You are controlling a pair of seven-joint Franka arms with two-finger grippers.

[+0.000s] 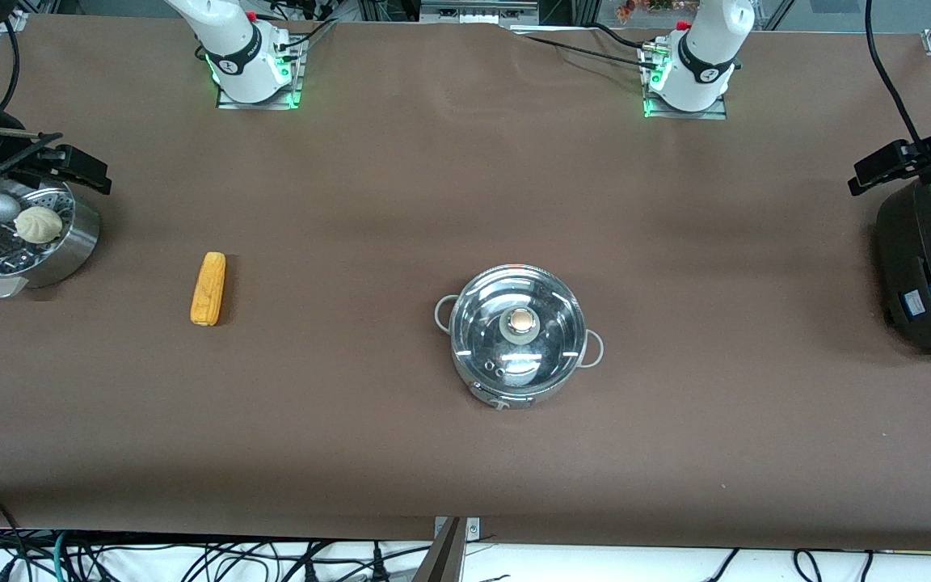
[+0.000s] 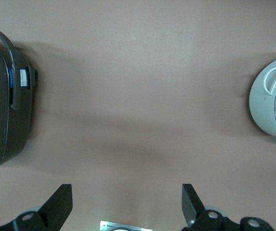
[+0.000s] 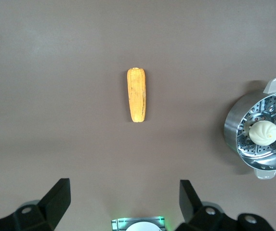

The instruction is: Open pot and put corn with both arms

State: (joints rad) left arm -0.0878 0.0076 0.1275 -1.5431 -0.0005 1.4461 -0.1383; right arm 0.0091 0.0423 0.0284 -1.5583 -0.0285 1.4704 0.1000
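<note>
Centrally pot (image 1: 516, 335), corn (image 1: 208, 288) well apart.

You've got one corn cob (image 1: 208, 288), one lidded steel pot (image 1: 516, 337), one steamer pot (image 1: 25, 234) with one white bun (image 1: 38, 224) in it, and one black cooker (image 1: 930, 267). Two arms, two grippers: the left gripper (image 1: 890, 166) and the right gripper (image 1: 77, 168).

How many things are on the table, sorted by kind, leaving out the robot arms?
Pots with glass lid: 1, the pot near the middle, lid on.
Steamer pots: 1, the steamer at the right arm's end.
Buns: 1, the bun in the steamer.
Corn cobs: 1, the corn.
Black cookers: 1, the cooker at the left arm's end.
Total: 5
</note>
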